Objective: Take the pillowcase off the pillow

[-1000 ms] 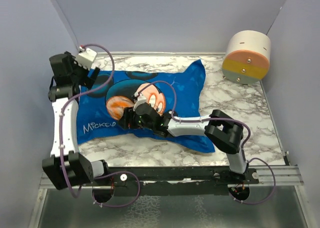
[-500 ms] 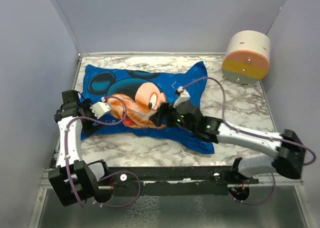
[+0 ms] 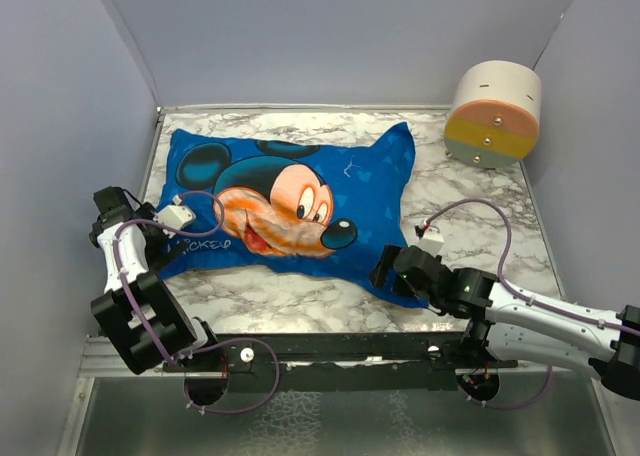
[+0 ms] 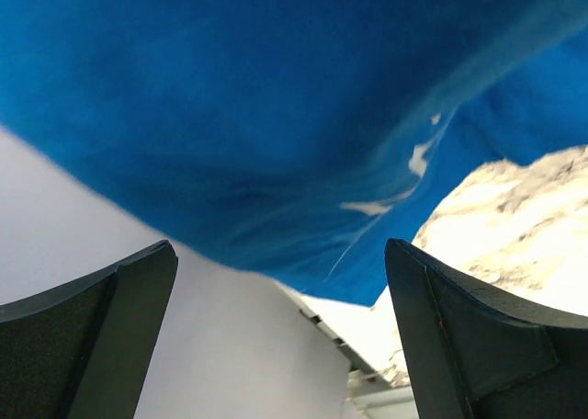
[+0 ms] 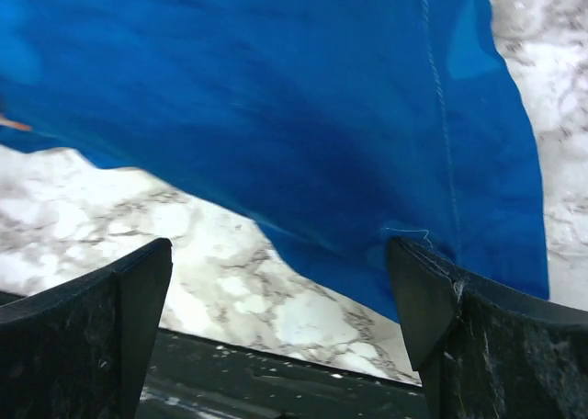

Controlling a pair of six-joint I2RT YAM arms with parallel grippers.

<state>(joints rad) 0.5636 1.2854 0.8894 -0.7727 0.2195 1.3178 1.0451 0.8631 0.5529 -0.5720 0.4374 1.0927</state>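
Bright even light, soft shadows, left wrist view blurred

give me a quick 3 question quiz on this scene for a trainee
1. True or false: bare white pillow shows outside the pillowcase in the top view.
2. The right gripper is nearest which corner of the pillowcase? A far left B near right C far right
3. Fill in: the left gripper has its jaws ____.
Key: 1 false; 2 B; 3 open
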